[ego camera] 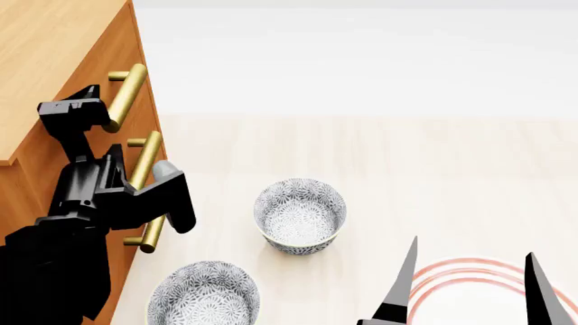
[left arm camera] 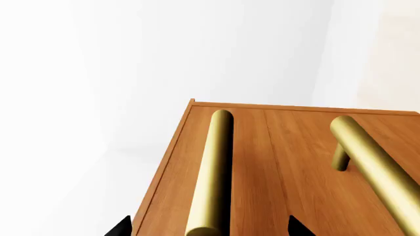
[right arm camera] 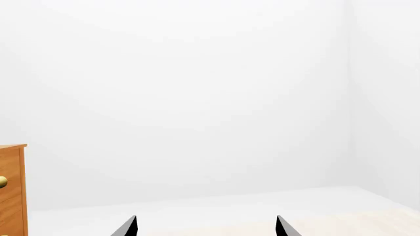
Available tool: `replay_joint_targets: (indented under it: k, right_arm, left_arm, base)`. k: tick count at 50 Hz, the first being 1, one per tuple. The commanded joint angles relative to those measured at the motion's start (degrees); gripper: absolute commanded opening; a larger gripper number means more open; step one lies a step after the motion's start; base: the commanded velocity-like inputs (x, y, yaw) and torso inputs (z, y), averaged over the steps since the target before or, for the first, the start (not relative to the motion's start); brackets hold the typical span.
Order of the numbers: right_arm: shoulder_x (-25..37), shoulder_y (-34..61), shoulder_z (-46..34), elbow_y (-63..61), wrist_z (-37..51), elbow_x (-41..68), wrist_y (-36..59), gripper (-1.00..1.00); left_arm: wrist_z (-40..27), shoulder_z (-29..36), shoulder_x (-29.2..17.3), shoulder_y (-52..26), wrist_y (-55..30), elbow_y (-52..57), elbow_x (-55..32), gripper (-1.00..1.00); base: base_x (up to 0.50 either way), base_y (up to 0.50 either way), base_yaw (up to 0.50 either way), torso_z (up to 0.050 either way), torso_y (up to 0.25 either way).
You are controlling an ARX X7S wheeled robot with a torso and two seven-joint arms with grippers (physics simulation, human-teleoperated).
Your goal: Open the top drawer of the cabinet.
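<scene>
The left gripper (left arm camera: 206, 228) is spread wide, its black tips flanking the brass handle (left arm camera: 211, 172) of the top drawer (ego camera: 108, 64) without clamping it. That drawer sits uppermost in the cabinet (ego camera: 45, 40), at the head view's left. The right gripper (ego camera: 470, 284) hangs open and empty above a red-ringed plate (ego camera: 470, 294).

Head view: the cabinet (ego camera: 54, 61) ran off the left and top edges; the left arm hid the lower drawer fronts and part of the bottom handle (ego camera: 151, 233). The near bowl (ego camera: 204, 296) and the red-ringed plate (ego camera: 470, 291) were cut by the bottom edge. Wrist views showed only fingertips (left arm camera: 120, 228) (right arm camera: 128, 228).
</scene>
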Motion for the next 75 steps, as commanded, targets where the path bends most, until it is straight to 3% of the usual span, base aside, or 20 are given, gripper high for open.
replay_joint_targets:
  k: [1,3,4,22,75]
  right_arm:
    - [0.13,0.03,-0.16,0.24,0.13,0.03,-0.26,1.00]
    - [0.13,0.08,-0.30,0.42,0.10,-0.02,-0.33,1.00]
    - [0.14,0.08,-0.31,0.38,0.13,-0.02,-0.34,1.00]
    - [0.43,-0.11,-0.28,0.62,0.34,0.16,-0.84,1.00]
    - [1.37,-0.10,-0.38,-0.30,1.21,1.24,-0.81,1.00]
  left_arm:
    - [0.93,-0.21,0.24,0.26,0.82,-2.15,0.13,1.00]
    - [1.03,-0.07,0.33,0.31,0.91,-2.41,0.28,1.00]
    - [0.96,-0.17,0.27,0.29,0.78,-2.26,0.22,-1.00]
    - [0.94,-0.26,0.92,0.90,1.64,-3.13,0.88,-1.00]
    - [-1.99,0.26,3.91,-0.51,-6.01,10.39,1.38,-1.00]
  base:
    - [0.00,0.00,0.00,0.000,0.000]
    - [0.00,0.00,0.00,0.000,0.000]
    - [0.00,0.00,0.00,0.000,0.000]
    - [0.00,0.00,0.00,0.000,0.000]
    - [-0.01,0.00,0.00,0.000,0.001]
